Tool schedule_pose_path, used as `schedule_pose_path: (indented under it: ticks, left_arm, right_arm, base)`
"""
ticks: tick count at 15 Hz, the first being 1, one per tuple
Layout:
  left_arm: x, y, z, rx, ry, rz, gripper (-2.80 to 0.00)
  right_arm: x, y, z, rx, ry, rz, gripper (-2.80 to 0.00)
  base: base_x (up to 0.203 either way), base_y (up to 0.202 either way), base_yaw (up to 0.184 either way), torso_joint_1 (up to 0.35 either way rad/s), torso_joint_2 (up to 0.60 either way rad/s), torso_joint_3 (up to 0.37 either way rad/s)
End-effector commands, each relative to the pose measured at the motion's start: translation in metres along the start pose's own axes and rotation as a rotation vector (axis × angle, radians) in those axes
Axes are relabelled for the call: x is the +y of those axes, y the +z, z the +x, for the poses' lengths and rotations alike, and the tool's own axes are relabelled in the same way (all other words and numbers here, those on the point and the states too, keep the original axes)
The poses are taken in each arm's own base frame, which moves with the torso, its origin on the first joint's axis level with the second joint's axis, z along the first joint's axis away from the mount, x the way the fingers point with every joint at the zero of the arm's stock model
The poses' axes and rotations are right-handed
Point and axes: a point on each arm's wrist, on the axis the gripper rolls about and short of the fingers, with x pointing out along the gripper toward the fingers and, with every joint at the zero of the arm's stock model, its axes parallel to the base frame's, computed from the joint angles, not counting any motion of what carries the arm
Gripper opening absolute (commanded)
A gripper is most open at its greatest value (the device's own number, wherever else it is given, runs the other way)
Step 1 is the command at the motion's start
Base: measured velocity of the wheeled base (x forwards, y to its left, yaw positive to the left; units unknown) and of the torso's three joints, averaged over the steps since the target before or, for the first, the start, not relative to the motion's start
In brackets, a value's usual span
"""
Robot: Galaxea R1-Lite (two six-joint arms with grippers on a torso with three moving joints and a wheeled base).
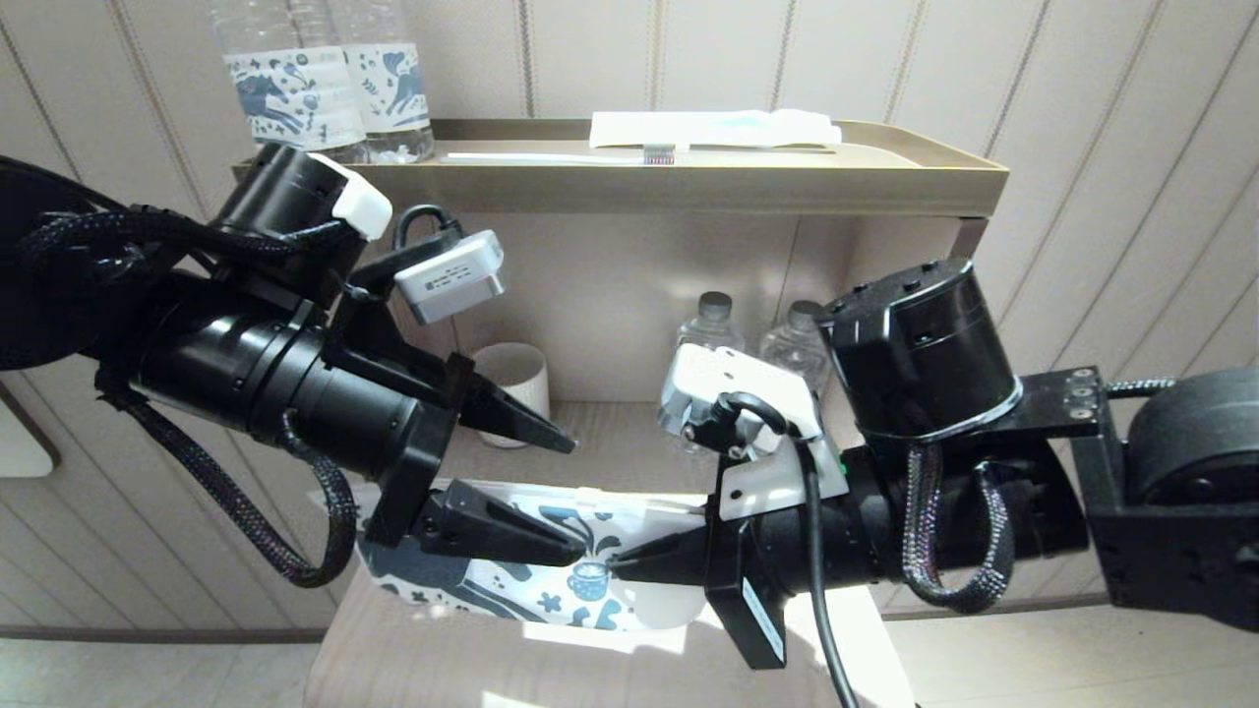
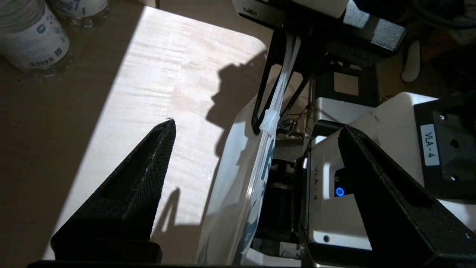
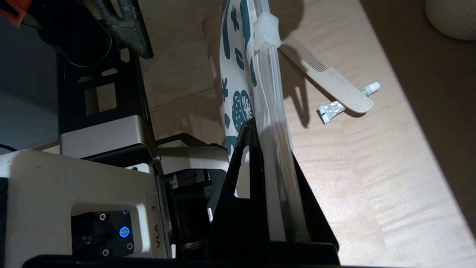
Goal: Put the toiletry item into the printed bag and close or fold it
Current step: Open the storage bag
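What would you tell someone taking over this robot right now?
Right gripper: shut on the pouch's zip top, holding it off the table.
Left gripper: open, by the pouch's other end, holding nothing.
Comb: lying on the table beside the pouch, over a small tube.
Done: pouch lifted.
Left: put the comb into the pouch, then close or fold it.

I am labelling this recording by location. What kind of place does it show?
Probably a hotel room's amenity shelf: a panelled wall, matching water bottles, a cup, and a comb beside the printed bag, which the right gripper holds.
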Motion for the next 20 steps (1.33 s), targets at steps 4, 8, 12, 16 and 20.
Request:
schedule_pose_path:
  ticks: [4, 8, 12, 16, 20]
  left_arm:
    - [0.006, -0.002, 0.008, 0.0, -0.004, 0.012, 0.0]
    - [0.006, -0.003, 0.01, 0.003, -0.008, 0.007, 0.0]
    - [0.006, -0.004, 0.015, 0.008, -0.026, 0.005, 0.0]
    - [0.005, -0.003, 0.016, 0.005, -0.032, 0.012, 0.0]
    - [0.002, -0.004, 0.018, 0.008, -0.043, 0.015, -2.8]
  right_arm:
    - [-0.001, -0.002, 0.002, 0.004, 0.005, 0.001, -2.8]
    - [-0.002, -0.002, 0.001, 0.004, 0.0, 0.004, -2.8]
    - [-0.002, -0.003, 0.002, 0.007, 0.001, 0.005, -2.8]
    - [-0.002, -0.003, 0.002, 0.005, 0.011, 0.006, -2.8]
    - [-0.002, -0.003, 0.0, 0.003, 0.011, 0.005, -2.8]
  base:
    - [0.0, 0.0, 0.0, 0.0, 0.0, 0.0]
    - [0.0, 0.0, 0.0, 0.0, 0.0, 0.0]
    - [0.0, 0.0, 0.0, 0.0, 0.0, 0.0]
    - [0.0, 0.0, 0.0, 0.0, 0.0, 0.0]
    - [0.0, 0.0, 0.0, 0.0, 0.0, 0.0]
